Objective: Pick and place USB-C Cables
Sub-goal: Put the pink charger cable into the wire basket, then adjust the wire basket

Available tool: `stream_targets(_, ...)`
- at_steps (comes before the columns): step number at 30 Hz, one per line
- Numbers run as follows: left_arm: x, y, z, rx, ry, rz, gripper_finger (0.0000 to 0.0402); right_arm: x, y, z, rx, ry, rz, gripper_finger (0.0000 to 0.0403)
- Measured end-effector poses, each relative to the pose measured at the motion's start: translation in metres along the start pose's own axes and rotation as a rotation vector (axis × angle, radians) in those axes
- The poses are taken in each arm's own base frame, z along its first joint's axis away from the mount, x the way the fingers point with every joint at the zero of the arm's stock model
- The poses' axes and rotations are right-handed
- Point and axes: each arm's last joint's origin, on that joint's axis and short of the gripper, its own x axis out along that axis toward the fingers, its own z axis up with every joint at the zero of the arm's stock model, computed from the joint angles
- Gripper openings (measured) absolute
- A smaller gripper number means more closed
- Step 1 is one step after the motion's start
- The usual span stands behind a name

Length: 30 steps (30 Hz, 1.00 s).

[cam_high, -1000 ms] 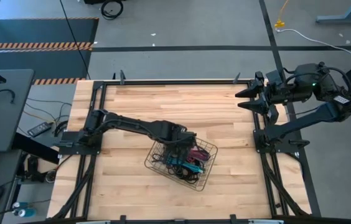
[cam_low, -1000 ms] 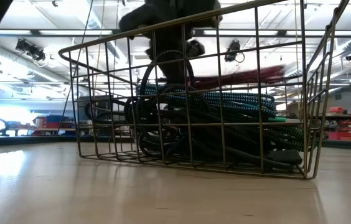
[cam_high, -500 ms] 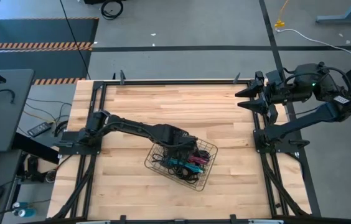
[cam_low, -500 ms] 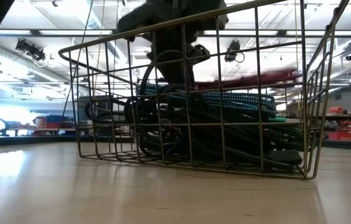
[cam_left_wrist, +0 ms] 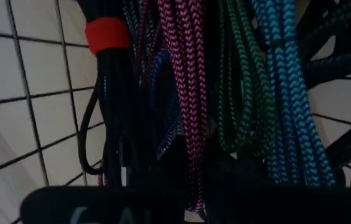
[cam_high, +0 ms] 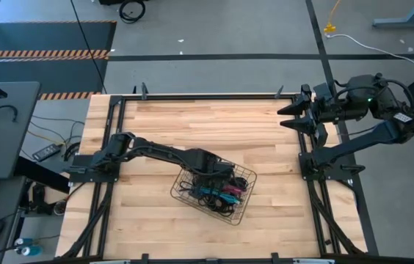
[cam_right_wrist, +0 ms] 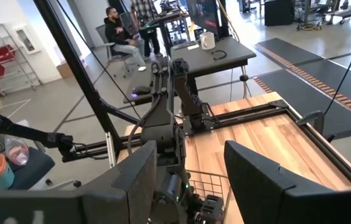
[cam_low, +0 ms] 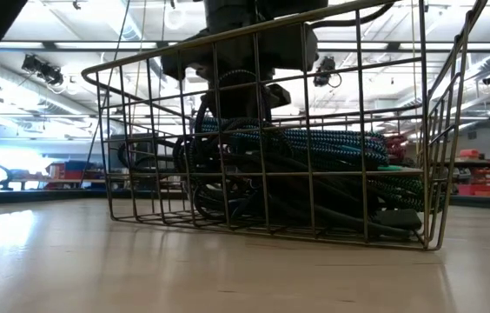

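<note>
The left hand (cam_high: pixel 213 176) is down inside the wire basket (cam_high: pixel 242 209), which sits on the wooden tabletop (cam_high: pixel 192 125) toward the near edge, a little right of centre. From above, the dark arm reaches in from the left side and its end covers the basket's far part. The left hand's fingers are nearly together: in the left wrist view they show dark against the pile.

The cables (cam_high: pixel 220 194) all lie in the basket, heaped together. The left wrist view looks straight onto them: a magenta cable (cam_left_wrist: pixel 188 93), a green one (cam_left_wrist: pixel 234 87), a blue one (cam_left_wrist: pixel 284 93) and a black bundle (cam_left_wrist: pixel 110 112) tied with a red band (cam_left_wrist: pixel 104 34), lying side by side over the mesh floor. In the low view the left hand (cam_low: pixel 245 87) hangs among teal and black coils (cam_low: pixel 314 143) behind the basket's wires (cam_low: pixel 436 174).

The right hand (cam_high: pixel 289 117) waits at the tabletop's far right corner, held above it, fingers (cam_right_wrist: pixel 259 171) about half open. A person (cam_right_wrist: pixel 122 34) sits at a desk in the room beyond.
</note>
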Motion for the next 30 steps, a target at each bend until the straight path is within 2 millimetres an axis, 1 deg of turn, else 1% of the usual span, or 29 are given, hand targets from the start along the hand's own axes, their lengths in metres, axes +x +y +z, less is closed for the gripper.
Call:
stream_targets(3,0.0,0.0,0.0,-0.041,0.0,0.0,0.0025,0.0,0.0,0.0,0.0,0.002,0.0,0.0195)
stream_targets(5,0.0,0.0,0.0,-0.047,0.001,0.0,0.0037,0.0,0.0,0.0,0.0,0.004,-0.001,0.0195)
stream_targets(11,0.0,0.0,0.0,-0.058,0.002,0.0,0.0133,0.0,0.0,-0.001,0.0,0.007,0.007,0.0195)
stream_targets(14,-0.001,0.0,0.0,-0.102,0.005,0.0,0.0167,0.0,0.0,-0.001,0.0,0.008,0.011,0.0195)
stream_targets(16,-0.008,0.003,0.002,-0.135,0.002,0.003,0.0183,0.0,0.0,-0.001,-0.001,0.008,0.012,0.0195)
stream_targets(18,-0.021,0.009,0.005,-0.171,-0.019,0.021,0.0193,0.0,0.0,-0.001,-0.001,0.008,0.012,0.0195)
stream_targets(20,-0.039,0.017,0.009,-0.201,-0.04,0.044,0.02,0.0,0.0,-0.001,-0.004,0.008,0.012,0.0195)
stream_targets(24,-0.085,0.036,0.014,-0.269,-0.122,0.115,0.0201,0.0,0.0,-0.001,-0.012,0.012,0.011,0.0195)
stream_targets(26,-0.11,0.044,0.013,-0.304,-0.154,0.145,0.02,0.0,0.0,-0.002,-0.012,0.025,0.007,0.0195)
stream_targets(28,-0.135,0.05,0.008,-0.346,-0.163,0.186,0.0199,0.0,-0.001,-0.005,-0.004,0.051,-0.006,0.0195)
stream_targets(30,-0.153,0.053,-0.002,-0.382,-0.164,0.245,0.0199,0.002,-0.003,-0.008,0.011,0.087,-0.04,0.0195)
